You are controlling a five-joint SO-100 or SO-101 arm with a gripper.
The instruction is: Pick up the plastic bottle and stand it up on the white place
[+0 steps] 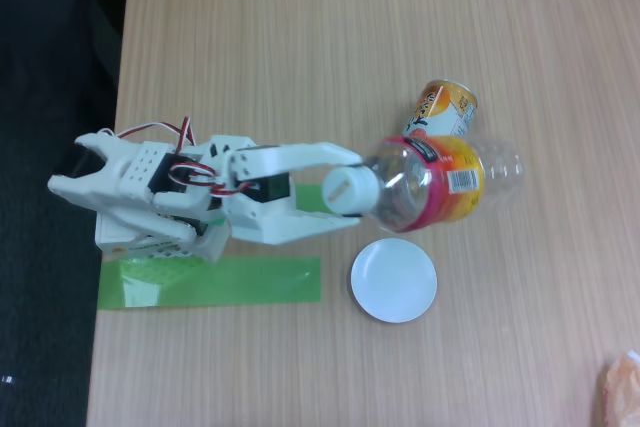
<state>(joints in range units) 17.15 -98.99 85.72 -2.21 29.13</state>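
seeing white two-finger gripper (352, 190) holding white cap end of clear plastic bottle (440, 182). bottle held sideways in the air, long axis pointing right, away from claw. small round white plate (394, 281) sitting just below, apart.

The arm (190, 192) is built almost wholly of white plastic shells with flat faces and angled edges. Black servo blocks sit between the white pieces, most plainly just behind the jaws. Thin red, white and black wires loop in arcs over the middle links, further back from the jaws. One white panel behind those wires carries a grid of small dark dots, holes or screws, too small to tell. The gripper (352, 187) ends in two long white fingers, the upper one (320, 155) slim and tapering, the lower one (300, 227) broader.
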